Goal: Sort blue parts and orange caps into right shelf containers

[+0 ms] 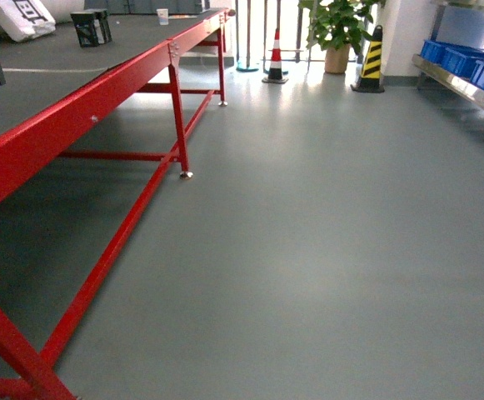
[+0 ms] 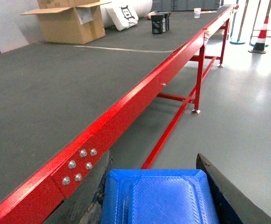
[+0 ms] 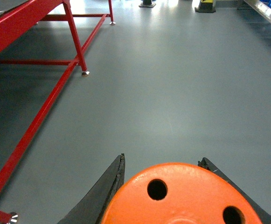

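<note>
Head view: the robot is facing down an aisle of grey floor (image 1: pixel 308 250). A long red-framed desk (image 1: pixel 75 125) with a dark grey top is running along the left side. Only a black piece of the left arm is showing in this view, at the left edge.

Left gripper (image 2: pixel 159 196): the left wrist view is showing a blue part (image 2: pixel 159 198) sitting between the two dark fingers (image 2: pixel 224 186), its ridged, faceted surface filling the bottom of the frame. The jaws are clamped on it, one finger against each side. The gripper is hanging just beside the desk's red rail, over the floor.

Right gripper (image 3: pixel 182 196): the right wrist view is showing an orange cap (image 3: pixel 182 200) held between dark fingers (image 3: pixel 105 196); its flat face with round dark holes is pointing at the camera. The jaws are closed on the cap, which is hanging over bare floor, well apart from the desk legs.

Right shelf (image 1: pixel 466 83): a silvery rail is showing at the far right edge of the head view, carrying bright blue containers (image 1: pixel 462 58) side by side. It is standing well away from both grippers, across the aisle.

Other things: on the far end of the desk a cardboard box (image 2: pixel 70 21), a white printed bag (image 2: pixel 126 13), a small dark box (image 2: pixel 158 23) and a pale cup (image 2: pixel 197 12) are sitting. At the end of the aisle an orange-and-white cone (image 1: pixel 275 58), a yellow-and-black cone (image 1: pixel 371 62) and a potted plant (image 1: pixel 337 29) are standing near the wall.
</note>
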You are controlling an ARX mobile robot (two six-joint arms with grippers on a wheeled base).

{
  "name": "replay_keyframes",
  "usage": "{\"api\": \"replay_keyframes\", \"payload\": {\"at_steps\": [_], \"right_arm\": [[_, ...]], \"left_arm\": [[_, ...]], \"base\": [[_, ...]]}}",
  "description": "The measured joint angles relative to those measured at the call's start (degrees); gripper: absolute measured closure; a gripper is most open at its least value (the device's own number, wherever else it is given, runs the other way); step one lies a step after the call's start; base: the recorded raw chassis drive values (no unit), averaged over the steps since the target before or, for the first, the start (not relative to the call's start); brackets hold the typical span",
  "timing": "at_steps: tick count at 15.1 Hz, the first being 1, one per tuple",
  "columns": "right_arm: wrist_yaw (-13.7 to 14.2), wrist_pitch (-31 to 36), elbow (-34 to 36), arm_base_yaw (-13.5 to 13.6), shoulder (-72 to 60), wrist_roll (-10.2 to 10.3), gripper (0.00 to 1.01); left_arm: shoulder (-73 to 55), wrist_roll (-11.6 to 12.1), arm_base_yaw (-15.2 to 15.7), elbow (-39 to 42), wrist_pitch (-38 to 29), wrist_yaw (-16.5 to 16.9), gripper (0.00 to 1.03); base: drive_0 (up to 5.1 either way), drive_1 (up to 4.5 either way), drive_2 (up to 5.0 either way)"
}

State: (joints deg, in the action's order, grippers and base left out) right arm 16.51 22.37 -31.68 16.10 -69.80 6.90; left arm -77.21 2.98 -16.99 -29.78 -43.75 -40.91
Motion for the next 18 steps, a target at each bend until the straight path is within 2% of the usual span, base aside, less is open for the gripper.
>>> {"api": "replay_keyframes", "payload": {"at_steps": [18], "right_arm": [[0.0, 0.26, 0.0, -0.02, 0.02, 0.0, 0.59]], "left_arm": [[-0.07, -0.02, -0.04, 0.0, 0.11, 0.0, 0.62]], "base": [[0.0, 4.08, -4.1]]}}
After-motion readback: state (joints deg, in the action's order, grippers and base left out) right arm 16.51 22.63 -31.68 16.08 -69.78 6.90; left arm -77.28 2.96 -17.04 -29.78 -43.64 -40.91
